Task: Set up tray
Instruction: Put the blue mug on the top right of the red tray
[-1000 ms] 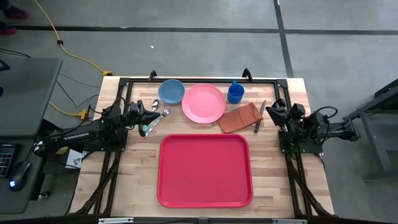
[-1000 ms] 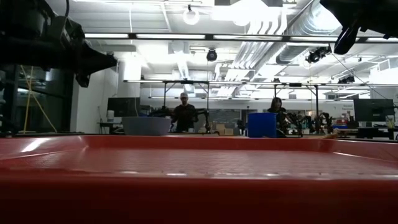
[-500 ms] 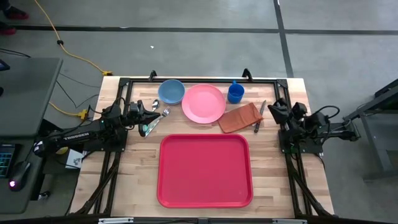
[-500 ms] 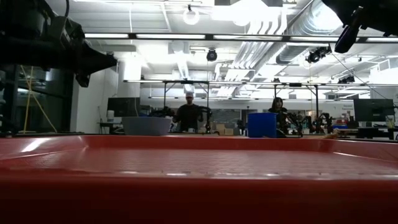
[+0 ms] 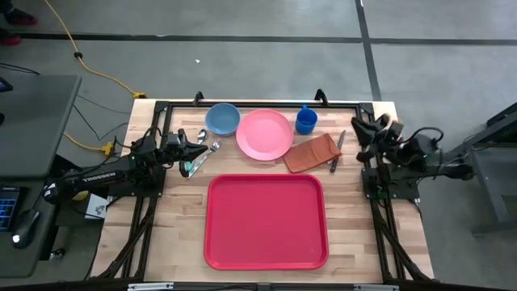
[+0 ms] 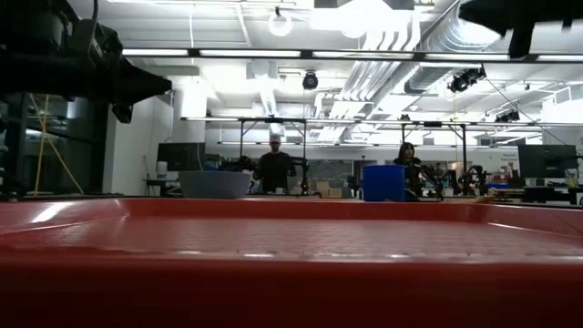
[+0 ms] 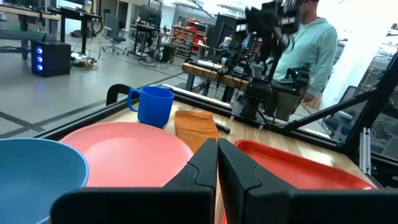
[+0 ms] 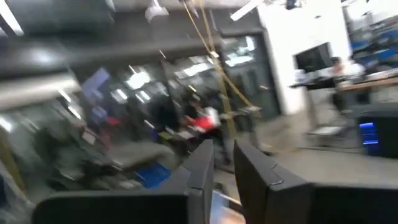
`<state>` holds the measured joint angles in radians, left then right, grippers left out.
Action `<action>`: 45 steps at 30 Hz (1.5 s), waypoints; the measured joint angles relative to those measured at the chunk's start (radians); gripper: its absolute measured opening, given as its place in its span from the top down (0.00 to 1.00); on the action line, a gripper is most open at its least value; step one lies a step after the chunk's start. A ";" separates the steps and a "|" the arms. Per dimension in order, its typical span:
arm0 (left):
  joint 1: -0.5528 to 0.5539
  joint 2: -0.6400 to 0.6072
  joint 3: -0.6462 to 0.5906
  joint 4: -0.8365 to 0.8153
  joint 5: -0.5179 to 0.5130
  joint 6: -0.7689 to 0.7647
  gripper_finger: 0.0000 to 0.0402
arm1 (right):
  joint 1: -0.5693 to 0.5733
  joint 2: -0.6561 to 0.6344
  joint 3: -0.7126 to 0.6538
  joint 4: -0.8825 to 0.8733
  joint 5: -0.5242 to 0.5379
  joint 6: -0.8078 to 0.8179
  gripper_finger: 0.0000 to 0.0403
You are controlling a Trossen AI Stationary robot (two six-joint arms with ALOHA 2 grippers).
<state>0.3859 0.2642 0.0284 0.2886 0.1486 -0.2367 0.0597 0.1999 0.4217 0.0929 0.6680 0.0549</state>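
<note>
Red tray [image 5: 267,221] sits lower centre of the high view, near edge of the wood table [image 5: 178,218]: big flat rect., rounded corners, low raised rim, nothing on it. In the low view its rim [image 6: 291,287] fills the whole bottom of the frame.

Just past it, mid-frame: orange-brown napkin [image 5: 310,153] w/ a knife [image 5: 338,150] beside it to the right, pink plate [image 5: 264,134], spoon & fork [image 5: 203,149] to the left. Farther back, a blue bowl [image 5: 222,120] and a blue cup [image 5: 305,120] flank the plate.

Left gripper [image 5: 196,153] at centre left, raised well above the table by the cutlery; wrist view shows its fingers [image 7: 205,165] pressed together, holding nothing. Right gripper [image 5: 361,127] at upper right, past the knife, raised off the table; its wrist view shows fingers [image 8: 202,163] a narrow gap apart, nothing between.

Table has a black frame round the edges, grey floor beyond w/ a yellow cable [image 5: 85,61] upper left. Low view: workshop w/ ceiling ducts, strip lights, two people [image 6: 274,169] at benches far back.
</note>
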 joint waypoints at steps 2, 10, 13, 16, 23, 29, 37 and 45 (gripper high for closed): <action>0.000 0.000 0.000 -0.001 0.000 0.000 0.89 | 0.000 0.084 0.147 -0.153 0.044 -0.042 0.84; 0.000 0.000 0.006 -0.001 0.000 0.022 0.89 | 0.000 0.430 0.692 -0.597 0.222 -0.148 0.71; 0.000 0.002 0.056 -0.022 0.016 0.076 0.89 | -0.001 0.519 0.835 -0.722 0.265 -0.130 0.68; 0.000 0.016 0.168 -0.123 0.022 0.205 0.89 | -0.003 0.586 0.946 -0.837 0.273 -0.073 0.65; 0.000 0.173 0.609 -0.648 -0.084 0.488 0.87 | -0.093 0.713 1.129 -1.076 0.153 0.060 0.62; 0.000 0.353 0.956 -1.024 -0.196 0.630 0.73 | -0.243 0.824 1.241 -1.191 -0.028 0.077 0.59; 0.000 0.474 1.160 -1.312 -0.335 0.686 0.48 | -0.443 1.023 1.416 -1.335 -0.256 0.016 0.53; 0.000 0.472 1.153 -1.341 -0.351 0.677 0.35 | -0.557 1.296 1.601 -1.555 -0.411 -0.102 0.49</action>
<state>0.3862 0.7357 1.1812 -1.0522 -0.2024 0.4400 -0.4969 1.4961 2.0225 -1.4625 0.2568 -0.0472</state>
